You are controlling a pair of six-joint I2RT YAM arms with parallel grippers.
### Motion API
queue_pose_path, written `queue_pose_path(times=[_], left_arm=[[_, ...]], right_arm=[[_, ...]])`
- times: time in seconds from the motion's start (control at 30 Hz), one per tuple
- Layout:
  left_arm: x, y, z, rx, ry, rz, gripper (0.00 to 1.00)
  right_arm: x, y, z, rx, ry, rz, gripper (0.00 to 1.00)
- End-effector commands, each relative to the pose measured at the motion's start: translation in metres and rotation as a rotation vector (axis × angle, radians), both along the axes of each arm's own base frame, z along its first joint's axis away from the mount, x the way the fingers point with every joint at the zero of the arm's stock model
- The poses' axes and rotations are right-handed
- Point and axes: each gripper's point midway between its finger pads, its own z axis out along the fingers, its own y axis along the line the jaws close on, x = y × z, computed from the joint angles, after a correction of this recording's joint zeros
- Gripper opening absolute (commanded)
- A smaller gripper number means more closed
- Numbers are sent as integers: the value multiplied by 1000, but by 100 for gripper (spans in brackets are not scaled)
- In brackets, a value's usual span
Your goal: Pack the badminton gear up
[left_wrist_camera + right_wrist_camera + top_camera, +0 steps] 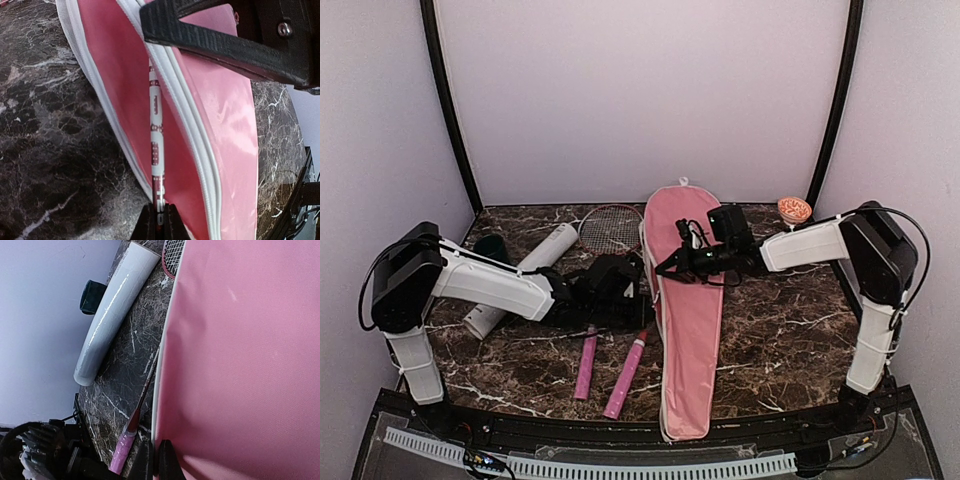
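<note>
Left wrist | left gripper (159,212) clamped on racket shaft (156,150) | red-white print unreadable | shaft runs toward 12 o'clock into cover (225,140) | right gripper (156,450) pinched shut on cover edge

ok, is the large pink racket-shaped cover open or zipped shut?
Open. The large pink racket-shaped cover has its white zip edges parted, with a red-and-white racket shaft lying between the layers.

Pink cover (688,330), grey tube (542,252), pink-handled racket (626,377), marbled table (790,325)
</note>
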Motion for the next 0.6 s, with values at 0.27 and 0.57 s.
queue_pose_path(times=[0.27,0.57], left_arm=[[24,-22,-6,-136,-69,-26,5],[42,-23,-9,-162,-45,-39,35]], right_arm=[[22,8,-4,-11,-33,52,0],[51,3,-28,-123,-39,65,12]])
